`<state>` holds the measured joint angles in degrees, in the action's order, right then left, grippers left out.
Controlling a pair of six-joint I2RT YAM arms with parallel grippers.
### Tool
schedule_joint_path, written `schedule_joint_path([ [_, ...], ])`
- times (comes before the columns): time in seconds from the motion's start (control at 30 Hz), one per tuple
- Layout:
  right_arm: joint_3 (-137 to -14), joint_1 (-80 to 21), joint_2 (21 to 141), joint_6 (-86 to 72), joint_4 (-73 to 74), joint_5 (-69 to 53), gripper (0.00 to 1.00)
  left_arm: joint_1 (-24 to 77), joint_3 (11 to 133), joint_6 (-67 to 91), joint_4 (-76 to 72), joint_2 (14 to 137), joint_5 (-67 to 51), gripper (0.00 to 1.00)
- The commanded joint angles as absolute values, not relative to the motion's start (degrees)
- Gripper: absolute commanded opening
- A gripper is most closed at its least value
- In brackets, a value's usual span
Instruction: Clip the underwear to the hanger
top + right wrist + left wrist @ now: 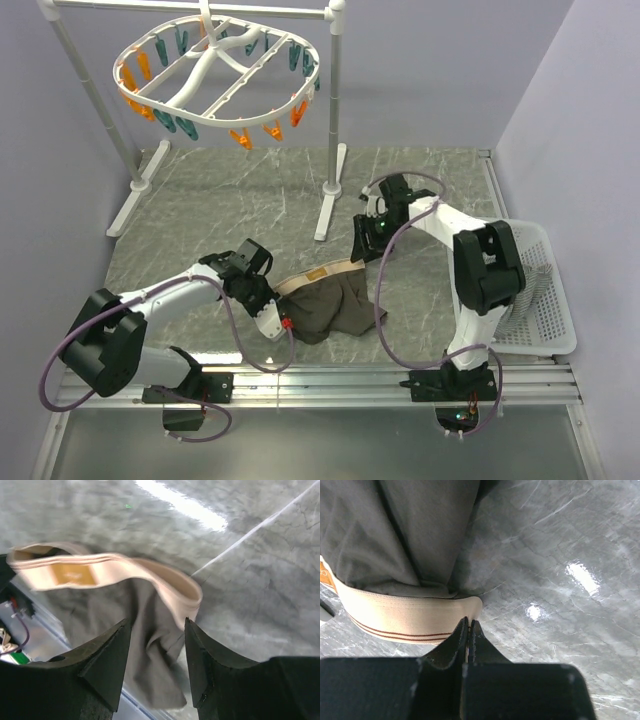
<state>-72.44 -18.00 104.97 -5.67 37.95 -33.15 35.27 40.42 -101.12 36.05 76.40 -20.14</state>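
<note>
While the left gripper [470,623] is pinched closed on one end of the tan waistband [405,617], the right gripper [156,624] hangs with its jaws spread over the other end, so the step in hand looks like picking up the underwear [325,303], low in the centre of the overhead view. It is rumpled, soft olive-brown cloth on a marble table [250,200]. Next, the right claw probably must close on the band, then both lift it to the hanger [215,70], well apart at upper left.

Olive-brown underwear [330,305] up close, its beige waistband [405,617] carrying two thin brown stripes and a mustard label [75,574], while far left the white hanger [205,112] dangles orange and teal pegs [240,138] over a grey table [230,200] veined in white.
</note>
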Motion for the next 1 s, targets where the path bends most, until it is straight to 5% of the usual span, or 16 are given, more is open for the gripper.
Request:
schedule_joint_path([
  [0.0,-73.8,-18.7,108.2,-8.2,35.9,-29.3,0.54,34.8,42.4,-101.2,35.5,76.5,-22.9,0.00],
  [0.07,-74.1,-18.6,109.0,-7.9,35.8,-28.5,0.52,34.6,42.5,-100.8,35.5,76.5,-23.1,0.01],
  [0.13,-74.0,-18.6,109.2,-7.6,35.9,-29.2,0.39,34.1,43.1,-100.4,36.4,76.6,-23.4,0.00],
  [0.2,-74.2,-18.5,108.8,-6.5,36.9,-30.2,0.10,33.5,43.9,-100.4,37.5,76.6,-23.7,0.00],
  [0.27,-73.9,-17.5,107.8,-5.2,37.5,-29.5,0.00,31.6,44.8,-101.2,40.3,76.6,-24.4,0.01],
  [0.53,-68.6,-12.7,101.4,-3.3,35.5,-28.2,0.00,25.1,47.3,-99.8,40.1,75.7,-29.2,0.03],
  [0.57,-68.0,-12.7,100.1,-3.7,34.3,-28.6,0.00,25.0,47.1,-99.1,39.1,75.1,-29.5,0.09],
  [0.6,-67.1,-12.7,99.6,-4.1,33.7,-29.0,0.00,24.9,47.0,-97.7,38.4,74.7,-30.0,0.24],
  [0.67,-66.5,-12.7,98.4,-5.4,32.8,-30.4,0.00,23.6,47.9,-91.3,38.8,73.9,-32.0,0.35],
  [0.7,-66.4,-12.7,98.4,-5.6,33.0,-31.0,0.00,22.7,49.3,-89.1,39.6,73.7,-34.5,0.74],
  [0.73,-66.1,-12.7,98.2,-6.0,33.0,-31.9,0.03,20.9,49.8,-84.0,40.1,73.5,-35.3,0.86],
  [0.9,-60.1,-12.7,94.1,-10.4,26.6,-34.7,0.37,13.4,51.4,-67.4,42.7,68.5,-42.2,0.89],
  [0.97,-58.2,-12.7,93.2,-12.6,23.2,-35.2,0.41,11.5,50.0,-55.6,40.8,65.6,-42.7,0.86],
])
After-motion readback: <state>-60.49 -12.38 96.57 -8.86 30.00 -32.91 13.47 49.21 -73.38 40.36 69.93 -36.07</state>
